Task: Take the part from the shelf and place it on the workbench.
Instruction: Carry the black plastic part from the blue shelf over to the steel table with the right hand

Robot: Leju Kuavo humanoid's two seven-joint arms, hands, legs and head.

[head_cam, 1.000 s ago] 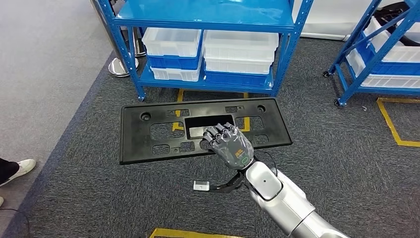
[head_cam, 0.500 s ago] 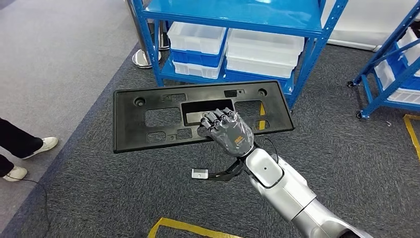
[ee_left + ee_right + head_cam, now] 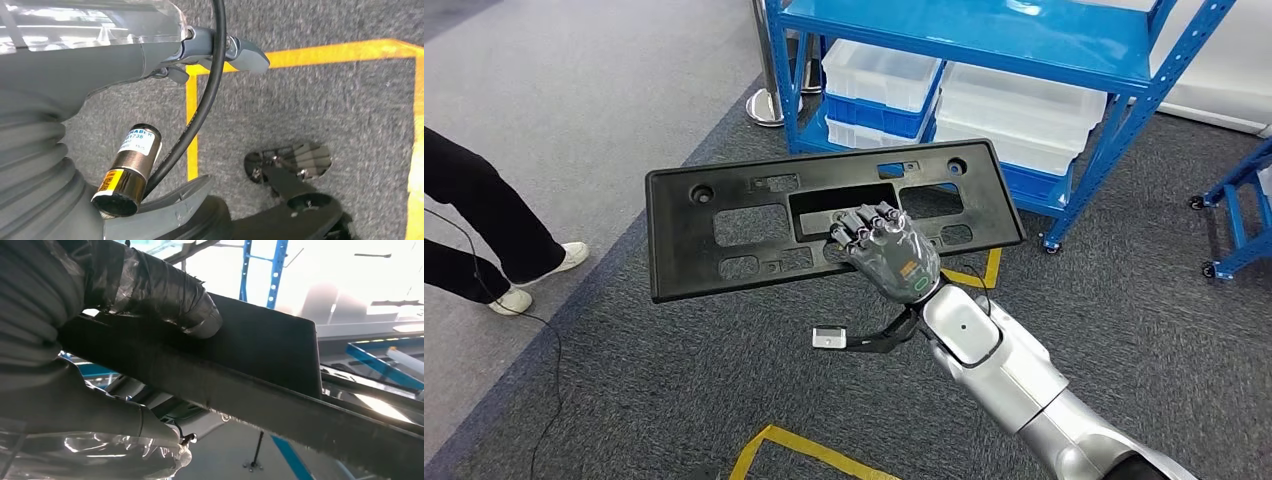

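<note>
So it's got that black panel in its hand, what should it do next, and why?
Probably keep turning away from the blue shelf toward the workbench. The right hand grips the black panel by its middle opening, clear of the floor, with no bench in sight to set it on.

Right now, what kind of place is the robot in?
Likely a factory or warehouse floor: blue steel shelving stacked with white bins, yellow tape lines marking zones on grey carpet, and a black plastic part in the right hand.
</note>
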